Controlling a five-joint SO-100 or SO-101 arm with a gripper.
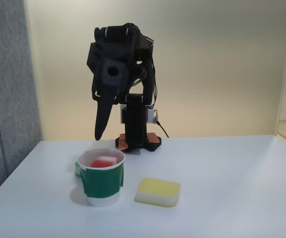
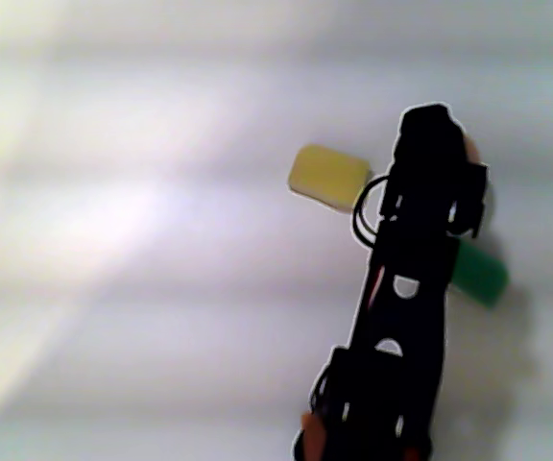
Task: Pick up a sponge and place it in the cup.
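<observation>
The red-topped sponge lies inside the cup, a white paper cup with a green band that stands upright at the front left of the table in the fixed view. My gripper hangs above and just behind the cup's rim, pointing down. Its fingers taper together into one narrow tip with nothing between them, clear of the cup and sponge. In the other view, which looks down and is blurred, the black arm covers the cup.
A yellow-topped sponge lies on the white table right of the cup. A green-and-white piece sits behind the cup to the left. The arm's base stands at the back, before a wall.
</observation>
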